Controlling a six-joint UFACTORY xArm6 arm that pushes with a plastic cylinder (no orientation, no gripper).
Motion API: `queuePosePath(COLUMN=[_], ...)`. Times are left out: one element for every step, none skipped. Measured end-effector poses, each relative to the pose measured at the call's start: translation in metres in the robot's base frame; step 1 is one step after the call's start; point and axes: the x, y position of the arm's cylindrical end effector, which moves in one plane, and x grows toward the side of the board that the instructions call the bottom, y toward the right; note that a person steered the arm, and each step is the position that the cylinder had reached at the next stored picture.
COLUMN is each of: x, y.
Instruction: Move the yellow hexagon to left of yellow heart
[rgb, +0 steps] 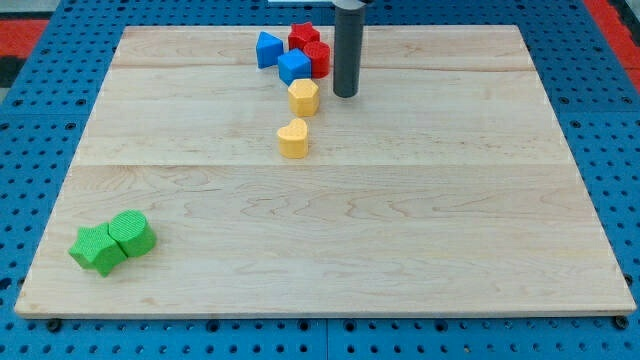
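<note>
A pale wooden board (330, 230) of glued planks with visible grain lies on a blue pegboard surface (40, 130); no writing or labels are readable. My tip (345, 95), the end of a smooth dark rod with no pincer to open or close, rests at the far side just right of the yellow hexagon (304, 96), about half a block's width apart. The yellow heart (293, 138) sits just nearer. Farther left cluster a blue cube (294, 66), a blue triangular block (267, 48), and two red blocks (308, 46), a star and a cylinder. Near left, a green star (96, 250) touches a green cylinder (131, 233).
</note>
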Motion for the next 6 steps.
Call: queuePosePath(x=[0.015, 0.023, 0.042, 0.052, 0.056, 0.092], y=[-0.042, -0.096, -0.153, -0.145, -0.11, -0.115])
